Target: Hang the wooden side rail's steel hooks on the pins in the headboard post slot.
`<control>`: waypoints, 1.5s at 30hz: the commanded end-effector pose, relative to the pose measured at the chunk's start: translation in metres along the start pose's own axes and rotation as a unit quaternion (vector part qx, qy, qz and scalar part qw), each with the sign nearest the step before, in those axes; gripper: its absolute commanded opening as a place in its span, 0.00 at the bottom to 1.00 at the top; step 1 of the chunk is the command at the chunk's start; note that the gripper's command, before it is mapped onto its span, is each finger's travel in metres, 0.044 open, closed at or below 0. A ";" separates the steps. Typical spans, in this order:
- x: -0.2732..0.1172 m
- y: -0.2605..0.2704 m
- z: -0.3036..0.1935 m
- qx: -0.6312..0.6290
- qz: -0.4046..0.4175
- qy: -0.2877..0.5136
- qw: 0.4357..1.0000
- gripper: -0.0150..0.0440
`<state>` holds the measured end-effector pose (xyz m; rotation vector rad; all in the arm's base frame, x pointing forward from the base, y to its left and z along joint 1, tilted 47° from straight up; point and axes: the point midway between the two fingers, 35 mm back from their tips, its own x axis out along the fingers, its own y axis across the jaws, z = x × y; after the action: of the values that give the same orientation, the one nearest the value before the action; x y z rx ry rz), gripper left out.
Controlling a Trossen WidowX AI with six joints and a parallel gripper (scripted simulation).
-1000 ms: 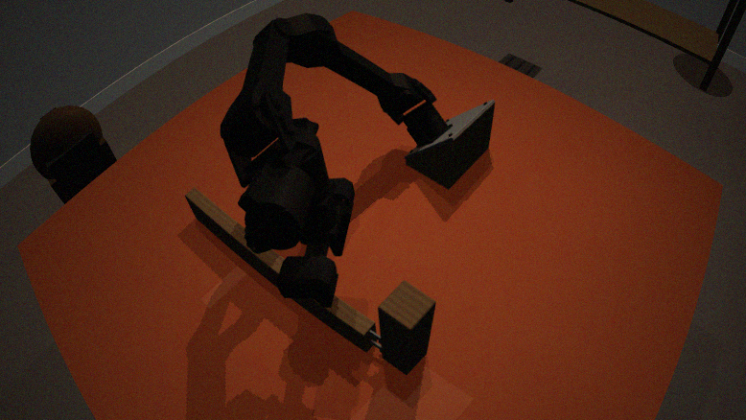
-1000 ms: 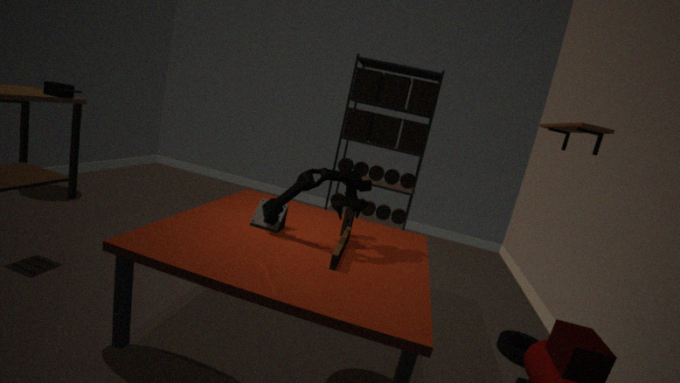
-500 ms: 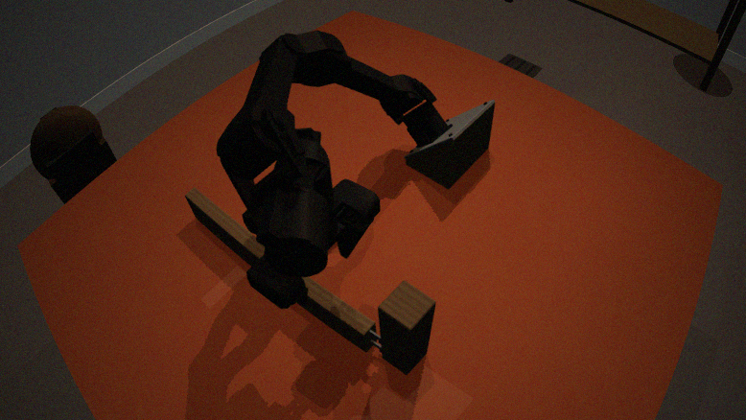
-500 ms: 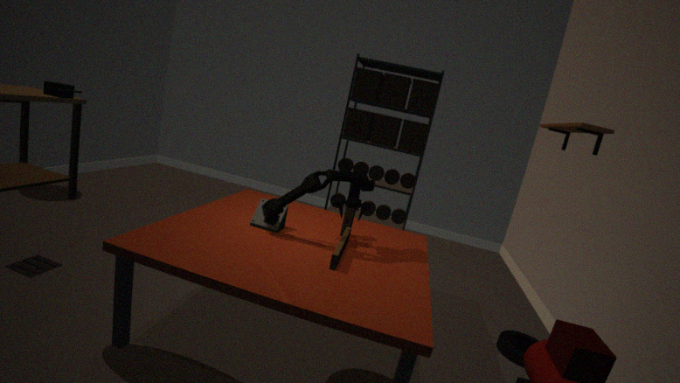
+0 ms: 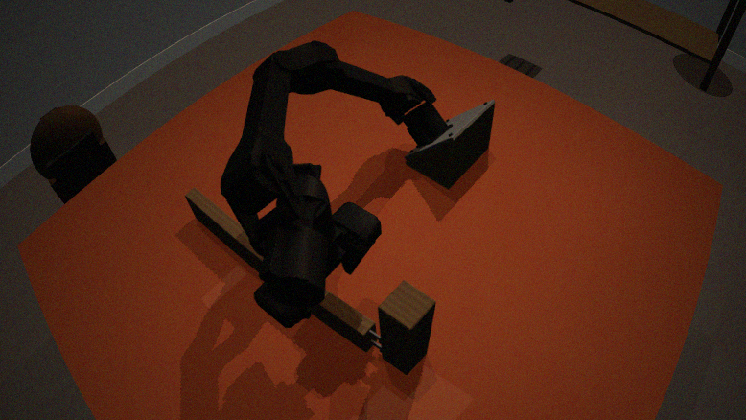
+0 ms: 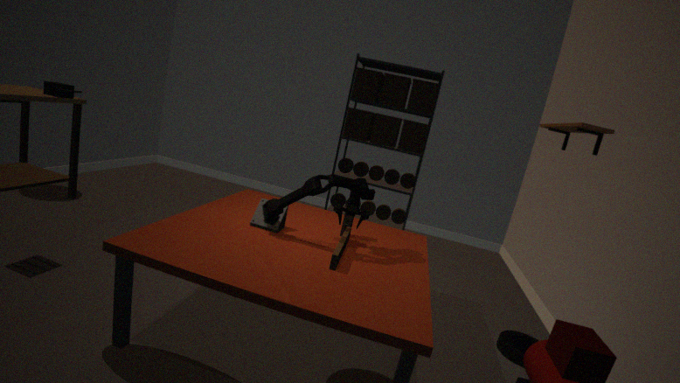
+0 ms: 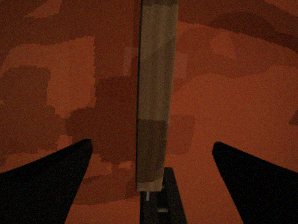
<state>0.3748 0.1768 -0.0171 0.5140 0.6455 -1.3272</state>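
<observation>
The wooden side rail (image 5: 347,314) (image 6: 338,252) (image 7: 156,90) lies long and low on the orange table (image 5: 547,261) (image 6: 213,252). Steel hooks (image 5: 375,338) (image 7: 148,195) stick out of its end beside the headboard post (image 5: 406,323) (image 7: 175,200). The post stands upright; its slot and pins are not clear, and I cannot tell whether the hooks touch the pins. My gripper (image 6: 350,226) (image 7: 154,147) is open and empty, pointing down above the rail close to its hook end, with one finger out to each side. In the top view the hand hides part of the rail.
The arm's base plate (image 5: 472,122) (image 6: 257,222) is bolted to a wedge block on the table, away from the post. The arm arches over the table and the rail. A shelf rack (image 6: 393,108) stands at the wall behind the table.
</observation>
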 end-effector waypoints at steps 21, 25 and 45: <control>0.038 0.002 0.001 0.000 0.000 -0.002 1.000 1.00; 0.044 0.002 0.002 0.000 0.000 -0.003 1.000 1.00; 0.075 0.000 0.003 0.000 0.000 -0.003 1.000 1.00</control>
<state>0.3838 0.1243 -0.0653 0.5132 0.6424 -1.3316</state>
